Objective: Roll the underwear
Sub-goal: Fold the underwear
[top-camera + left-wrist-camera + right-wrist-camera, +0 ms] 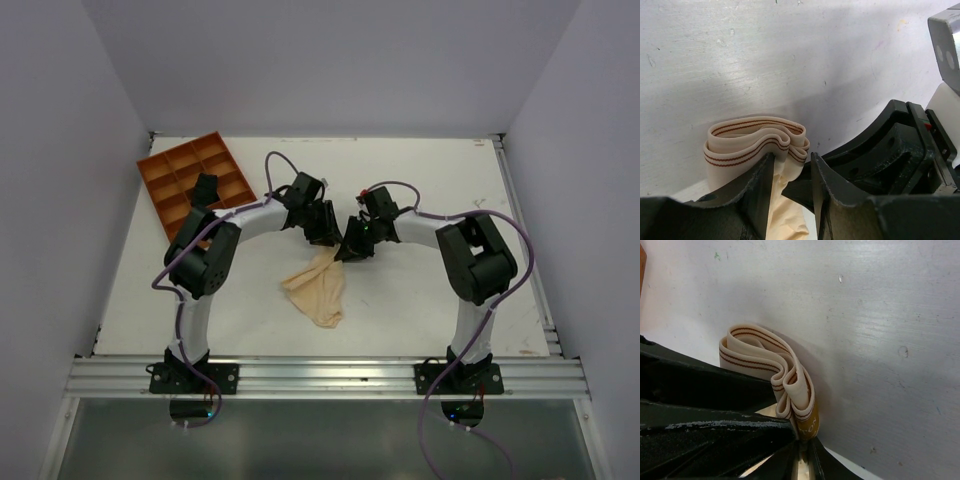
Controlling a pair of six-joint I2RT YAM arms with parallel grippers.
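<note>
The underwear point(316, 290) is pale beige fabric with a cream waistband striped in red-brown. Its lower part lies wrinkled on the white table point(440, 180), and its top is gathered at the two grippers. My right gripper point(352, 248) is shut on the bunched waistband point(790, 385), with its jaws point(804, 445) pinched together on the fabric. My left gripper point(325, 232) stands right beside it. Its jaws point(791, 159) are parted, with the waistband point(750, 142) folded over the left finger point(757, 192) and beige cloth in the gap. The right gripper's black tip pokes in between them.
An orange compartment tray point(195, 180) sits at the far left of the table. The two arms arch inward and meet near the table's middle. Grey walls close in the sides and back. An aluminium rail runs along the near edge.
</note>
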